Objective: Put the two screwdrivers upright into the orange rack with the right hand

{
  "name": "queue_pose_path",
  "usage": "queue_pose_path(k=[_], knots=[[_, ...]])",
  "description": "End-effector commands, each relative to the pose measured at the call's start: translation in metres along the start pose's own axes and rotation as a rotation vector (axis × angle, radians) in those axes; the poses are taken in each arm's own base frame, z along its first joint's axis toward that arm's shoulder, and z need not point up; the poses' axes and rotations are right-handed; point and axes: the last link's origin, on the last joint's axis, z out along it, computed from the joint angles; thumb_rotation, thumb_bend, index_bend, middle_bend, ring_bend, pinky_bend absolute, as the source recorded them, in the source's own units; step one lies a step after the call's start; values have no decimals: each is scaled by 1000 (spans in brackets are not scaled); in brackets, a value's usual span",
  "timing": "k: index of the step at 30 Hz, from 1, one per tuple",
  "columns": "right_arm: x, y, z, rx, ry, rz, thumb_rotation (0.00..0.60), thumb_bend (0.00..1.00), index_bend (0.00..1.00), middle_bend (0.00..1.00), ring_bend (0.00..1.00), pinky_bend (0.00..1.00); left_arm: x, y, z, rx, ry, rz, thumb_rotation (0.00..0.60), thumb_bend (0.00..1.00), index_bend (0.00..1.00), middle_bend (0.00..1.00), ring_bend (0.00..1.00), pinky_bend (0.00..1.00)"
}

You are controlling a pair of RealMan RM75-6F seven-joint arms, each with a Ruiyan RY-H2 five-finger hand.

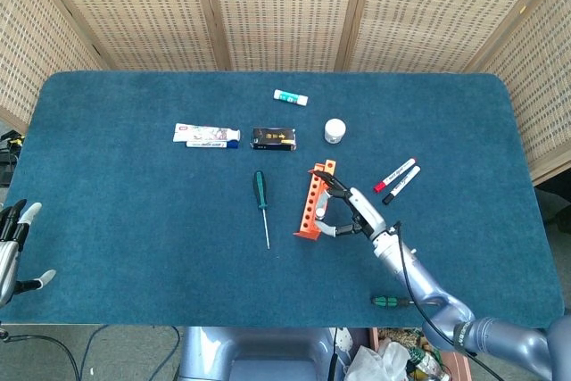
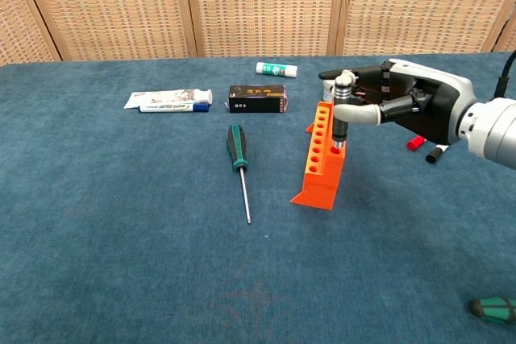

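Right hand [image 2: 411,106]: fingers clamped on upright screwdriver [image 2: 341,114], tip at orange rack [image 2: 322,155]. Second screwdriver [image 2: 239,162] lay left, untouched.

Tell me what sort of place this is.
Probably a staged robot test setup, not a workshop: a blue felt-covered table ringed by woven wicker screens, with unrelated items laid out, like an orange tool rack and a white toothpaste tube.
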Motion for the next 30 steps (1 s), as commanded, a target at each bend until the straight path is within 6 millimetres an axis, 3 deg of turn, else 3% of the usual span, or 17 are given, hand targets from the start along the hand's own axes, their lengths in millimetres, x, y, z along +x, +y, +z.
queue_pose_path(k=[1,16,30], knots=[[0,1,0,-5,-1,-7,600,422,676,56,0,0,0,0,0,0,0,-1,600,0,0,0,0,0],[0,4,-2,3,-19,-36,600,419,668,58,0,0,0,0,0,2,3,1,600,0,0,0,0,0],[-2,7,-6,62,-58,-108,600,412,466,35,0,0,-1,1,-1,1,1,3,600,0,0,0,0,0]])
